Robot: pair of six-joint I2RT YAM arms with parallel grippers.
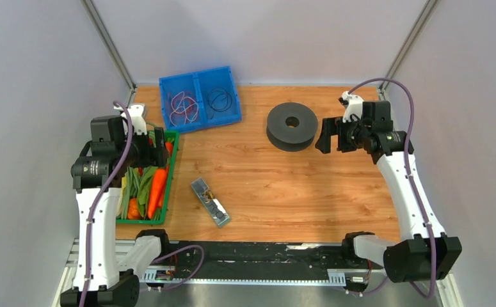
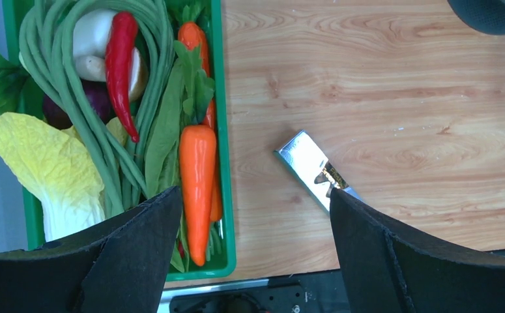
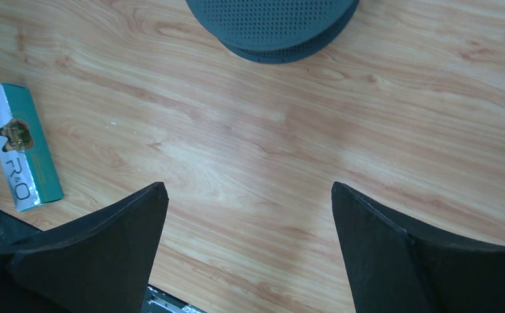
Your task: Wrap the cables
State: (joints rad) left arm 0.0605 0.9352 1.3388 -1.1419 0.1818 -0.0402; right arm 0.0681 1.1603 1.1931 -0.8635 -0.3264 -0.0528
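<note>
A thin black wire (image 1: pixel 219 99) lies coiled in the right compartment of a blue bin (image 1: pixel 200 77) at the back of the table. A reddish and white wire bundle (image 1: pixel 184 107) lies in the bin's left compartment. A dark grey spool (image 1: pixel 292 126) lies flat on the wood right of the bin; it also shows in the right wrist view (image 3: pixel 272 26) and at the corner of the left wrist view (image 2: pixel 494 13). My left gripper (image 1: pixel 160 142) (image 2: pixel 256 195) is open and empty above the right edge of the green tray. My right gripper (image 1: pixel 331 135) (image 3: pixel 249 189) is open and empty, just right of the spool.
A green tray (image 1: pixel 173 167) (image 2: pixel 223 130) of vegetables, with carrots (image 2: pixel 197 176), green beans and a red chilli, sits at the left. A small teal and silver box (image 1: pixel 210 201) (image 2: pixel 308 166) (image 3: pixel 20 147) lies on the wood near the front. White walls enclose the table.
</note>
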